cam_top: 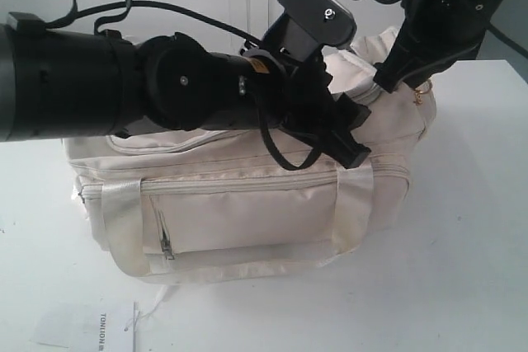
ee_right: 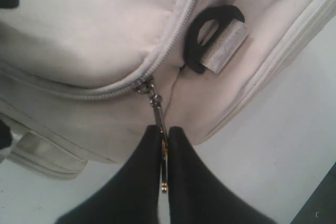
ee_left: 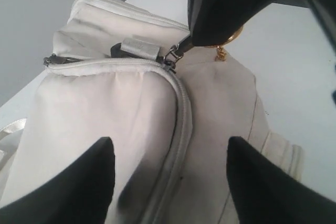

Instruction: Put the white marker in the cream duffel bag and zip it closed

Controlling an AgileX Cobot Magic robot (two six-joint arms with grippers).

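Cream cloth, soft and slumped: in the exterior view the cream duffel bag [cam_top: 247, 204] sits on the tabletop [cam_top: 462, 269] beneath both arms.

In the left wrist view the left gripper [ee_left: 169, 148] spreads wide open over the top flap; whether it touches the flap is unclear.

In the right wrist view the right gripper [ee_right: 164, 132] pinches the thin metal zip pull [ee_right: 156, 107], with the slider just beyond its fingertips. The pull looks hard and slippery, but it is the best hold. The limp fabric would likely bunch unless braced near the slider. The white marker shows in no view, so whether it is inside cannot be told.
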